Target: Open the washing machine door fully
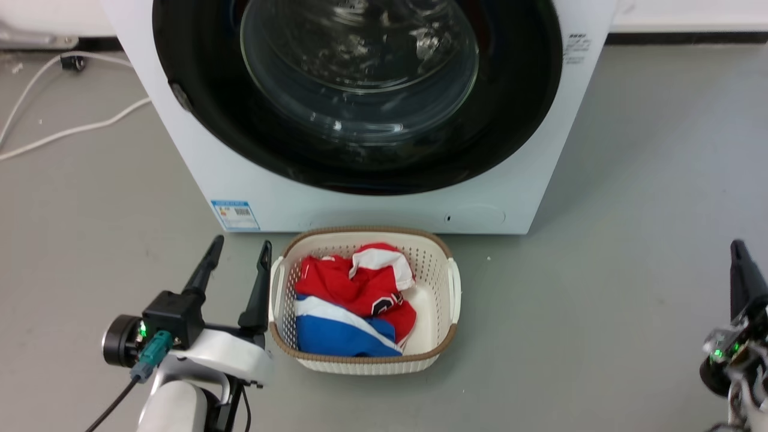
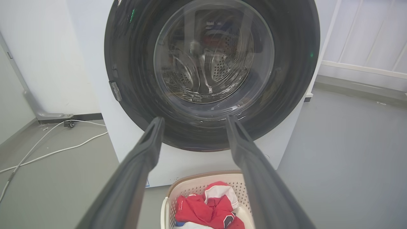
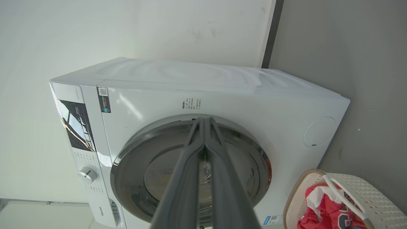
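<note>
The white washing machine (image 1: 384, 207) stands straight ahead on the grey floor. Its round black-rimmed washing machine door (image 1: 510, 120) lies flat against the front, and the steel drum shows through the glass bowl (image 2: 210, 57). A small grey catch (image 2: 115, 90) sits on the rim's left side. My left gripper (image 1: 241, 243) is open and empty, low at the left beside the basket, its fingers pointing at the door (image 2: 140, 79) from a distance. My right gripper (image 1: 737, 249) is at the far lower right, apart from the machine; in the right wrist view its fingers (image 3: 204, 120) are pressed together, shut on nothing.
A cream laundry basket (image 1: 444, 252) holding red, white and blue clothes stands on the floor right in front of the machine. White cables (image 1: 72, 129) trail over the floor to the machine's left. Open grey floor lies to the right.
</note>
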`<state>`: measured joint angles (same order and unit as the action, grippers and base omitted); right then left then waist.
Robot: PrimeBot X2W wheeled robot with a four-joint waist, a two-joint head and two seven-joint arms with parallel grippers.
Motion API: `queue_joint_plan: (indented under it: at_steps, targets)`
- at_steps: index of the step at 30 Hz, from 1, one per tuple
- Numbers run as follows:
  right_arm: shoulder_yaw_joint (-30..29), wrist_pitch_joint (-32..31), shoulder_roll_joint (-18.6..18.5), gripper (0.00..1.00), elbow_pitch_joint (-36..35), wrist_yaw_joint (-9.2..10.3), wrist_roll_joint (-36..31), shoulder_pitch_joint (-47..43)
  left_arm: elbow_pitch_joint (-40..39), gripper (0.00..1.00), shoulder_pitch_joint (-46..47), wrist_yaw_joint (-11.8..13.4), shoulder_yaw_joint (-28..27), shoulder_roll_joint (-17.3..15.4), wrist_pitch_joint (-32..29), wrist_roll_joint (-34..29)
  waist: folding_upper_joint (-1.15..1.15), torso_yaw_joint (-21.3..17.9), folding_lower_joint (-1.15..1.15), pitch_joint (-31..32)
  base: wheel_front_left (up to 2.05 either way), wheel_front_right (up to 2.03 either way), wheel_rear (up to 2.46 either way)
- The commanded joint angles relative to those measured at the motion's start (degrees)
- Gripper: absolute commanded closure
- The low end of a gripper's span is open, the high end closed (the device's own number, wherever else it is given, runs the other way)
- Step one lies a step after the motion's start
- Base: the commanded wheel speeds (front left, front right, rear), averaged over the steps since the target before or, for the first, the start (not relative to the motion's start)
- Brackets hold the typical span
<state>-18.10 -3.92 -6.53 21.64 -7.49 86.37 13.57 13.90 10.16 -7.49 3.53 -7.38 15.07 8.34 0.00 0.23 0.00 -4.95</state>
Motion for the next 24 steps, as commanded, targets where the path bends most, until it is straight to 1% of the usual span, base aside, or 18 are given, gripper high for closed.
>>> queue_joint_plan:
  at_steps: [1,5,9,12,18,21,24]
  targets:
    - [-0.6,-1.2,-1.2,1.0,3.2,-0.01,1.1,3.9,-0.6,0.0,1.2,0.0,0.0,-0.4,0.1,-0.1,0.0,0.4,0.0,-2.5,0.0,0.0,0.0]
    - [-0.9,-4.7,-3.9,1.0,10.5,-0.01,3.4,11.9,-1.9,0.0,3.2,0.0,-0.1,-0.3,0.1,0.0,0.0,0.9,0.0,-6.0,0.0,0.0,0.0]
    - [0.0,-8.5,-7.2,1.0,16.3,-0.01,4.5,20.3,-2.9,0.0,5.1,0.0,-0.1,-0.3,0.1,0.3,0.0,1.7,0.0,-9.3,0.0,0.0,0.0]
    - [1.4,-11.5,-10.4,1.0,19.9,-0.01,3.9,26.4,-3.6,0.0,6.6,0.0,0.3,-0.2,0.1,0.5,0.0,2.5,0.0,-11.5,0.0,0.0,0.0]
    - [6.2,-19.6,-15.4,1.0,24.3,-0.01,1.7,38.7,-5.0,0.0,8.9,0.0,0.9,-0.3,0.1,0.6,0.0,3.4,0.0,-15.4,0.0,0.0,0.0]
    - [8.9,-23.0,-16.8,1.0,25.8,-0.01,-0.1,44.3,-5.3,0.0,9.9,0.0,1.0,-0.5,0.1,0.5,0.0,3.8,0.0,-16.9,0.0,0.0,0.0]
    - [11.3,-25.7,-17.3,1.0,27.6,-0.01,-2.1,49.4,-5.4,0.0,10.8,0.0,1.0,-0.5,0.1,0.6,0.0,4.1,0.0,-18.1,0.0,0.0,0.0]
